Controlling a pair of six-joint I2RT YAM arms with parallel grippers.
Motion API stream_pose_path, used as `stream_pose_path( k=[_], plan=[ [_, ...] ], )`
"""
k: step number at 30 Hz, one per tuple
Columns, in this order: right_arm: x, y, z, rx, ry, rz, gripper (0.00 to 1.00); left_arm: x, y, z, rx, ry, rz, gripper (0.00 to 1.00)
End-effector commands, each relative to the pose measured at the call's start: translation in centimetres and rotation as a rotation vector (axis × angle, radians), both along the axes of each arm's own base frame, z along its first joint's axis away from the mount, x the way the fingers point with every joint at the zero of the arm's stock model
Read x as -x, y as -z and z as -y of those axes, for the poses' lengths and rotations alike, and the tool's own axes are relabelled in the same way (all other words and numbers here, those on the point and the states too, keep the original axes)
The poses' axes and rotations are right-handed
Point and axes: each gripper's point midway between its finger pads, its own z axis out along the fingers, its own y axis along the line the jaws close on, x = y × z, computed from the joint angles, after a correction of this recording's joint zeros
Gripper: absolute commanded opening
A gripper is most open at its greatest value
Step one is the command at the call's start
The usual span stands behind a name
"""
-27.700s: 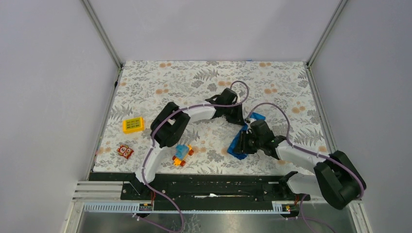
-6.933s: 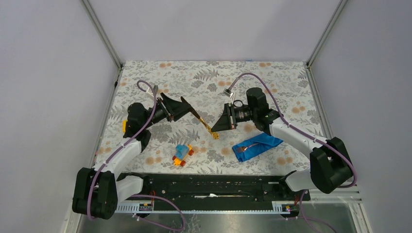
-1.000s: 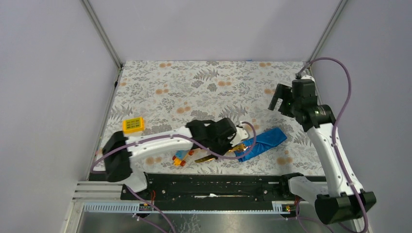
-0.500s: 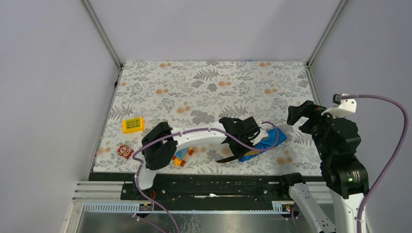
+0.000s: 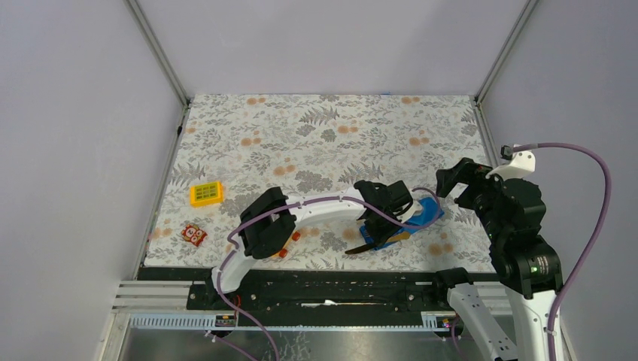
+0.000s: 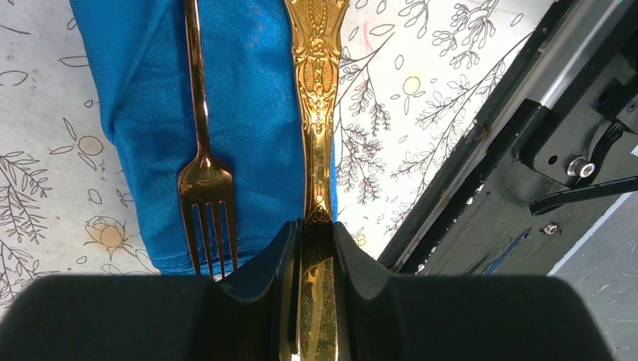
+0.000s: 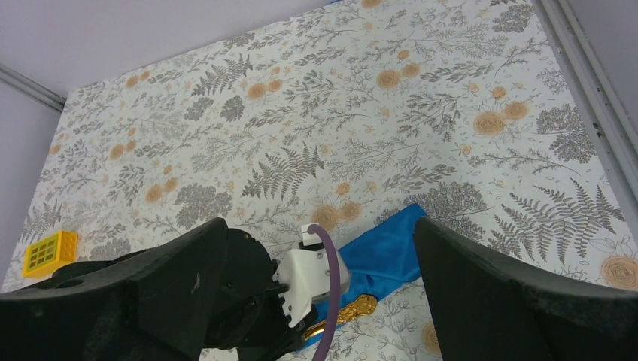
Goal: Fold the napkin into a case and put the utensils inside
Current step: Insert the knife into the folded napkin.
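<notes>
One knife [image 6: 317, 143] in left gripper [image 6: 317, 242], over napkin [image 6: 256, 113], beside fork [image 6: 203, 177]

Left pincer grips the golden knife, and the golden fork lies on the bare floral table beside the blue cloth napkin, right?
No: the golden fork lies on the blue cloth napkin, per the left wrist view. The left pincer does grip the golden knife.
</notes>
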Motion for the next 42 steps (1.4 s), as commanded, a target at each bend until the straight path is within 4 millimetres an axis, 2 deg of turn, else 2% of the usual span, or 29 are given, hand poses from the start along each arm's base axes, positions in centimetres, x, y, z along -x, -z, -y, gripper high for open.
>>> stream_pose_path(
  k=[1,14,21,26,32,38,42],
  plan=[
    [0.1,0.0,-0.3,-0.009,-0.012,0.004,1.0,-1.4,-2.5,1.8,0.095,-0.04,0.007,0.0],
    [-0.5,0.6,-0.8,-0.021,-0.029,-0.016,1.0,-1.9,-4.9,2.3,0.197,-0.067,0.0,0.0],
    [-0.7,1.0,-1.0,-0.026,-0.039,-0.024,1.0,-2.2,-3.8,1.9,0.178,-0.116,-0.046,0.0],
    [-1.6,2.7,-1.6,-0.032,-0.057,-0.078,1.0,-2.6,-3.4,1.5,0.168,-0.136,-0.038,0.0],
    [-4.6,7.1,-1.3,-0.073,0.04,-0.195,1.0,-3.0,-3.4,1.8,0.181,-0.16,-0.028,0.0],
    [-7.5,15.2,-0.9,-0.158,0.186,-0.381,1.0,-3.7,-3.1,1.7,0.181,-0.17,0.014,0.0],
    [-9.0,18.7,-0.2,-0.173,0.226,-0.446,0.99,-3.9,-3.1,1.6,0.176,-0.165,0.035,0.0]
  ],
)
